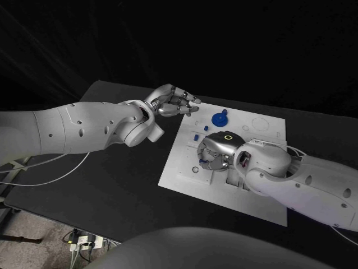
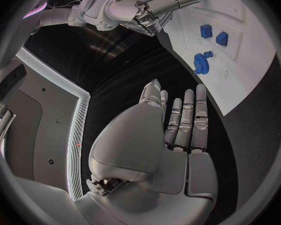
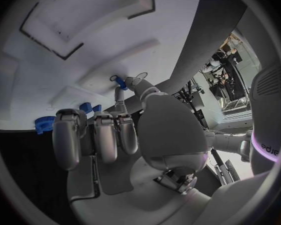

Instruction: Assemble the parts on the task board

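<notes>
The flat white plastic task board (image 1: 252, 193) lies right of centre in the head view, on the black counter (image 1: 106, 185), tilted so its long edges run from upper left to lower right. A round blue toothed gear (image 1: 219, 119) stands near the board's upper edge, with small blue block-shaped parts (image 1: 195, 136) just below and left of it. The silver right hand (image 1: 214, 152) is down on the middle of the board; in the right wrist view a small blue peg (image 3: 119, 81) sits at the tip of one finger (image 3: 120, 93), seemingly pinched against the thumb close to a shallow recess in the board, while the other fingers are curled toward the palm. The silver left hand (image 1: 173, 101) hovers off the board's upper left corner, above the counter; in the left wrist view its fingers (image 2: 184, 120) are straight and close together and it holds nothing. The step in hand looks like lifting the peg from the board: it probably calls for keeping the peg upright, raising it slowly, and holding the pinch until it is clear. The left hand could steady the board's corner if it slides.
</notes>
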Available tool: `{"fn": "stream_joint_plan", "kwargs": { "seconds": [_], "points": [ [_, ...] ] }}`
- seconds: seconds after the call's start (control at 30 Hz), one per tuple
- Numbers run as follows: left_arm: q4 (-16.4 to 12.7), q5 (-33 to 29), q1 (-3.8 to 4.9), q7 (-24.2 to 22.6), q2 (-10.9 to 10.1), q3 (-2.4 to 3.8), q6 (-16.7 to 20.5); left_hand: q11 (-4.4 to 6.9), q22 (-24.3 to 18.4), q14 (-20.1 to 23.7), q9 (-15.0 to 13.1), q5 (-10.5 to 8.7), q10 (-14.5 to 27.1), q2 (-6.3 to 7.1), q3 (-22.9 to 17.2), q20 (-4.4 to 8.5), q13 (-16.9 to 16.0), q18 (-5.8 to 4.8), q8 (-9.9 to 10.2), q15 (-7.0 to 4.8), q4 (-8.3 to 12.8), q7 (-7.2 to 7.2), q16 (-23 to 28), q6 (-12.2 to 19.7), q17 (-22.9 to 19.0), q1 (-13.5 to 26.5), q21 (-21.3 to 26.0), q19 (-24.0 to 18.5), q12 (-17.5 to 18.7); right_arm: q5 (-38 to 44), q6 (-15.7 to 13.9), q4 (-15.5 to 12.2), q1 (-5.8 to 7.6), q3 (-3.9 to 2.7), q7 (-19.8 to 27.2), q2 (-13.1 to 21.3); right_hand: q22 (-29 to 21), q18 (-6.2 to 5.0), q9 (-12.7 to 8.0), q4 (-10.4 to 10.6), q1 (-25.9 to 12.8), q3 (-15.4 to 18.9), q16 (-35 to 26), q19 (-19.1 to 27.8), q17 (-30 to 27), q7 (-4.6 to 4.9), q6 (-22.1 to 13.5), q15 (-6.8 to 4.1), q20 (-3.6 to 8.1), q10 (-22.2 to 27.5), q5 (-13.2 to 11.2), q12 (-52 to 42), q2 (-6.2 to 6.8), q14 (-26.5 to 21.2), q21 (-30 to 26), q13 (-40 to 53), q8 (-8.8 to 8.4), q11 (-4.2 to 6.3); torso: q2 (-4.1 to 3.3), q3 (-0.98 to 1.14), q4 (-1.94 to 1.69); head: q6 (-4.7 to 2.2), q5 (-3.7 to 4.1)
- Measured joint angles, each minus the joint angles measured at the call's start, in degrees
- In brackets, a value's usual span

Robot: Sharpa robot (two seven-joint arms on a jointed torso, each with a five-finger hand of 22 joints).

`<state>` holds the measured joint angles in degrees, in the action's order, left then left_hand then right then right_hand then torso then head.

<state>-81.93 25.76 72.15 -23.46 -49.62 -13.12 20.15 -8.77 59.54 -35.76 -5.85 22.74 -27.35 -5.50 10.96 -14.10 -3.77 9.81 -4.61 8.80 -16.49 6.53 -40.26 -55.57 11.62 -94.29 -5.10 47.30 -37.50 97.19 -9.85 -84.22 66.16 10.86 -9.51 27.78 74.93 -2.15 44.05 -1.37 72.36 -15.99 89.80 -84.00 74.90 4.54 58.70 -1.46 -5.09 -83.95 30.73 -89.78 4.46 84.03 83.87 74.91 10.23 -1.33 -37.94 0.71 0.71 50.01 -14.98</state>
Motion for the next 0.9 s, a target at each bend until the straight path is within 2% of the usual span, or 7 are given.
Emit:
{"fn": "stream_joint_plan", "kwargs": {
  "seconds": [0.1, 0.23, 0.43, 0.7, 0.77, 0.83, 0.9],
  "points": [
    [-0.02, 0.0, 0.0, 0.02, -0.04, 0.0, -0.01, 0.0, 0.0, 0.0, 0.0, 0.0, 0.0, 0.0, 0.0, 0.0, 0.0, 0.0, 0.0, 0.0, 0.0, 0.0, 0.0, 0.0, 0.0, 0.0, 0.0, 0.0, 0.0, -0.33, -0.96, 0.01, -0.1, 0.04, 0.6, 0.32, 0.02, 0.0, 1.27, -0.23, 0.3, -0.06, 0.0, 0.08, 0.0, -0.2, 0.19, 0.0, 0.08, -0.06, 0.24, 0.0, -0.3, 0.0, 0.0, 0.0, 0.82, 0.43, 0.01, -0.01, -0.01, 0.0, -0.03],
    [-0.09, 0.0, 0.0, 0.03, -0.14, 0.0, -0.02, 0.0, -0.01, 0.0, 0.0, 0.0, 0.0, 0.0, 0.0, 0.0, 0.0, 0.0, 0.0, 0.0, 0.0, 0.0, 0.0, 0.0, 0.0, 0.0, 0.0, 0.0, 0.0, -1.44, -3.1, 0.14, -0.26, 0.19, 1.77, 1.23, 0.02, 0.0, 1.98, -0.47, 0.6, -0.15, 0.0, -0.12, 0.02, -0.31, 0.28, -0.4, 0.29, -0.1, 0.34, 0.0, -0.59, -0.01, 0.0, 0.0, 1.0, 0.52, 0.01, 0.01, -0.01, 0.0, -0.2],
    [-0.26, 0.01, 0.0, 0.03, -0.45, 0.0, -0.02, 0.0, 0.08, 0.0, 0.01, 0.0, 0.0, 0.0, 0.16, 0.0, 0.0, 0.0, 0.0, 0.0, -0.16, 0.0, -0.21, 0.0, -0.02, 0.0, 0.0, 0.0, 0.0, -6.7, -8.2, 0.31, -0.4, 0.29, 5.35, 3.19, 0.02, 0.0, 3.29, -0.55, 1.19, -0.08, 0.0, 0.09, 0.05, -0.54, 0.32, -0.41, 0.49, -0.1, 1.81, 0.0, -0.16, 0.0, -0.35, 0.0, 1.51, 0.52, 0.01, 0.02, -0.01, 0.0, -0.35],
    [-0.57, 0.05, -0.01, -0.39, -0.74, -0.01, -0.02, -0.01, 0.45, 0.0, -0.09, 0.4, -0.02, -0.04, 0.16, 0.0, 0.0, 0.0, -0.23, 0.0, -0.16, 0.0, -0.21, 0.0, -0.15, -1.67, -0.18, 0.0, -0.43, -14.87, -14.69, -0.77, -0.38, 0.28, 12.07, 5.9, 0.01, 0.0, 4.13, -0.55, 1.06, -0.08, 0.0, 0.09, 0.04, -0.62, 0.32, -0.41, 0.49, -0.1, 2.24, 0.0, -0.26, 0.0, -0.35, -0.01, 1.51, 0.52, -0.02, 0.09, 0.04, 0.0, -0.42],
    [-0.67, 0.12, -0.01, -0.64, -0.8, -0.01, -0.08, -0.21, 0.64, 0.0, -0.12, 0.42, -0.91, 0.23, 0.16, 0.0, -0.11, 0.0, -0.23, 0.0, -0.16, 0.0, -0.42, 0.0, -0.24, -2.04, -0.22, 0.0, -0.95, -16.7, -15.95, -1.02, -0.38, 0.28, 13.67, 6.47, 0.01, 0.0, 4.21, -0.55, 0.91, -0.08, 0.0, 0.09, 0.04, -0.5, 0.07, -0.41, 0.49, -0.1, 2.24, 0.0, -0.41, 0.0, -0.35, -0.01, 1.51, 0.51, -0.03, 0.09, 0.05, 0.0, -0.32],
    [-0.77, 0.28, -0.01, -1.02, -0.86, -0.01, -0.29, -0.85, 0.95, -0.31, -0.11, 1.06, -2.69, 0.45, 0.16, 0.0, -0.45, 0.0, -0.23, -0.31, -0.16, -0.02, -0.56, -0.02, -0.32, -2.72, -0.22, 0.0, -2.15, -18.88, -17.39, -1.26, -0.38, 0.28, 15.6, 7.07, 0.01, 0.0, 4.46, -0.55, 0.77, -0.07, 0.0, 0.09, 0.04, -0.47, 0.03, -0.41, 0.49, -0.1, 2.24, 0.0, -0.55, 0.0, -0.35, -0.01, 1.5, 0.51, -0.03, 0.09, 0.05, 0.0, -0.24],
    [-0.87, 0.46, -0.01, -1.4, -0.96, -0.01, -0.58, -1.04, 1.23, -0.55, -0.11, 1.69, -4.36, 0.98, 0.33, 0.03, -0.9, 0.0, -0.23, -0.55, 0.01, -0.33, -0.8, -0.34, -0.32, -3.26, -0.22, -0.04, -3.39, -20.78, -18.53, -1.49, -0.38, 0.28, 17.27, 7.56, 0.01, 0.0, 4.46, -0.55, 0.55, -0.07, 0.0, 0.09, 0.03, -0.44, -0.04, -0.41, 0.49, -0.1, 2.24, 0.0, -0.76, 0.0, -0.35, -0.01, 1.48, 0.51, -0.03, 0.1, 0.06, 0.0, -0.18]
  ]
}}
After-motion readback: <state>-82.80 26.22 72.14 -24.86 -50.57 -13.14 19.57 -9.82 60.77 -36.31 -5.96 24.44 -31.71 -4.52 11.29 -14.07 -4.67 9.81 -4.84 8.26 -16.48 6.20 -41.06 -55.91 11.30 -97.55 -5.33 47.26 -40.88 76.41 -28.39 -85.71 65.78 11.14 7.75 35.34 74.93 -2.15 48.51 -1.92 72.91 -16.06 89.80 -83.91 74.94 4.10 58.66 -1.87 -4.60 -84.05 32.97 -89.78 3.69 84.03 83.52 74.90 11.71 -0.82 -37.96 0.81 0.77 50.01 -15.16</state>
